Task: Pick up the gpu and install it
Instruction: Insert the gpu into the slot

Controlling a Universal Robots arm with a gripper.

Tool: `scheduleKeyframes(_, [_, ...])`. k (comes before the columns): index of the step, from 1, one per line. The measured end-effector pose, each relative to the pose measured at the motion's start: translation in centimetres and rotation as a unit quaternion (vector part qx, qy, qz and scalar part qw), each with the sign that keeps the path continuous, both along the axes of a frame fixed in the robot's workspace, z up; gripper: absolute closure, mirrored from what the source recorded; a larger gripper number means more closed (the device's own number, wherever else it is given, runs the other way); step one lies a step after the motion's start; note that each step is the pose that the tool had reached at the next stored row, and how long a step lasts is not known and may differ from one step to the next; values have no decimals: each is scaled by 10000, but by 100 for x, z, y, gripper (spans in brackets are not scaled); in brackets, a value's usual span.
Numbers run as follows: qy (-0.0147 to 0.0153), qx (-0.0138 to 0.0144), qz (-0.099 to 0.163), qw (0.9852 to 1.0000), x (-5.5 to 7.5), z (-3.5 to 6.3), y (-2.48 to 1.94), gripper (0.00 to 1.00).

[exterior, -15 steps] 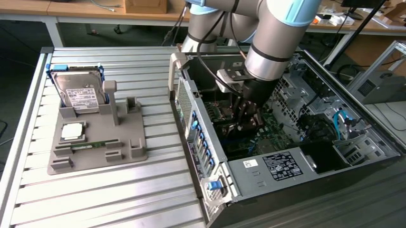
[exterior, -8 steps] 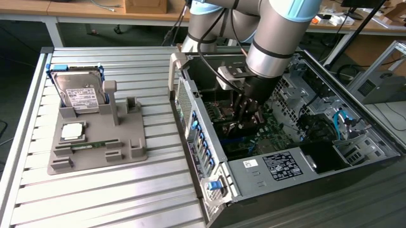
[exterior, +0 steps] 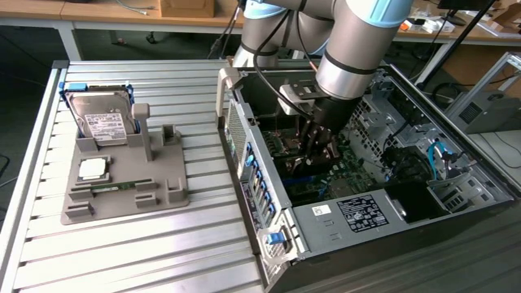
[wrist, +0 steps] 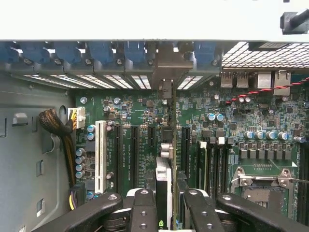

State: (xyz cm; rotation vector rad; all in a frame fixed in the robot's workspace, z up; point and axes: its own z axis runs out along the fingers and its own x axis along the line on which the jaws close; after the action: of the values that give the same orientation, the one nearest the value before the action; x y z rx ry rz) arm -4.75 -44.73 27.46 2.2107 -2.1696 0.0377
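My gripper (wrist: 168, 212) is down inside the open computer case (exterior: 326, 223), over the green motherboard (wrist: 130, 108). Its two black fingers (wrist: 144, 210) are shut on the gpu (wrist: 164, 179), which I see edge-on as a thin dark card standing upright between them. The card's silver bracket end (wrist: 165, 65) reaches toward the case's rear slot openings with the blue latches. It is lined up along the black expansion slots (wrist: 150, 137) in the middle of the board; whether it is seated I cannot tell. In the exterior view the gripper (exterior: 316, 152) hangs low over the board.
A grey fixture (exterior: 167, 168) on the slatted table at the exterior view's left holds a silver hard drive (exterior: 102, 119), a square chip (exterior: 93, 169) and a green memory stick (exterior: 122, 185). Near the card are a white slot (wrist: 100, 154), a cable bundle (wrist: 55, 125) and the processor socket (wrist: 263, 186).
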Motion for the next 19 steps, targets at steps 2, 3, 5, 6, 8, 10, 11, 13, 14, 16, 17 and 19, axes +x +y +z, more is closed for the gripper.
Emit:
scheduleKeyframes(2, [0,6,0,10000,0,-1,0,73])
scheduleKeyframes(3, [0,6,0,10000,1,-1,0,73])
scheduleKeyframes(5, [0,6,0,10000,1,-1,0,73])
scheduleKeyframes(6, [0,5,0,10000,0,-1,0,73])
scheduleKeyframes(8, [0,4,-7,10000,0,-1,0,73])
scheduleKeyframes(10, [0,3,-21,10000,1,-1,0,73])
scheduleKeyframes(11, [0,3,-26,10000,7,-2,0,73])
scheduleKeyframes(13, [0,4,-32,10000,21,-4,0,73])
scheduleKeyframes(14, [0,4,-35,10000,23,-4,0,73])
scheduleKeyframes(16, [0,3,-44,10000,23,-4,0,73])
scheduleKeyframes(17, [0,3,-46,10000,23,-5,0,73])
scheduleKeyframes(19, [0,3,-50,10000,23,-9,0,73])
